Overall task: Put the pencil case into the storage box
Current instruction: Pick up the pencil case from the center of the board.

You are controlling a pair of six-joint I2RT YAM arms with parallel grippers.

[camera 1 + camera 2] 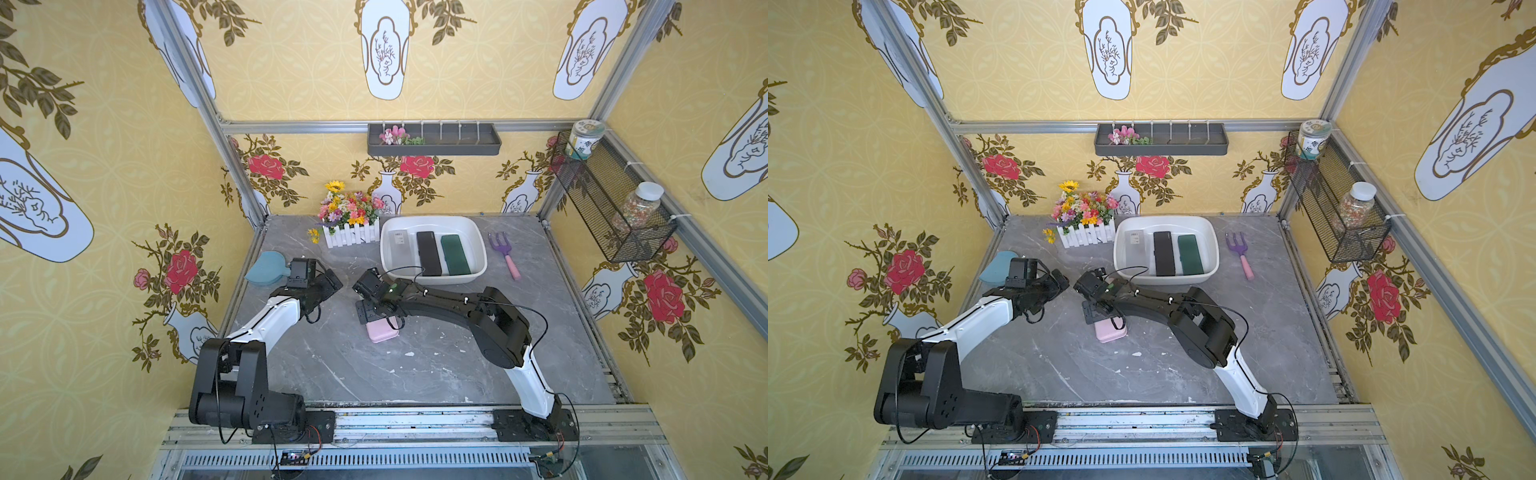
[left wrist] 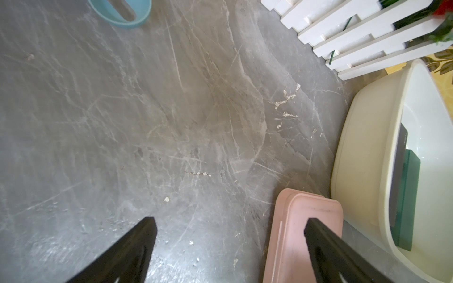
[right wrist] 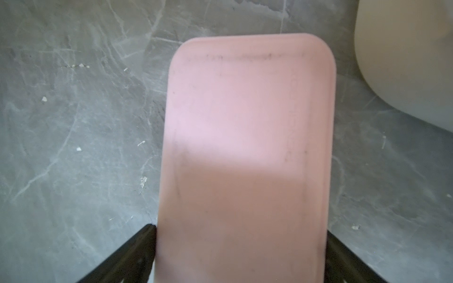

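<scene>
At the left edge of the table (image 1: 415, 365) lies a teal object (image 1: 264, 270). Just beside it, the left gripper (image 2: 230, 223) hovers over bare stone with its jaws spread wide and nothing between them; we judge it parked clear of the working lane. Toward the middle, the pink pencil case (image 1: 381, 332) lies flat on the table, outside the storage box (image 1: 428, 218) and near its front wall. The right gripper (image 3: 239, 230) is lowered over the case with its jaws spread across the short width, one finger along each long side. We cannot tell whether the pads touch. This placement suits a pinch across the narrow dimension. Inside the box, a pale labelled item (image 1: 400, 237), a black case (image 1: 429, 253) and a green case (image 1: 455, 254) lie side by side, so free floor looks tight. We advise clearing the flared rim before travelling inward. A purple garden fork (image 1: 505, 253) lies right of the box, apart from that path.
</scene>
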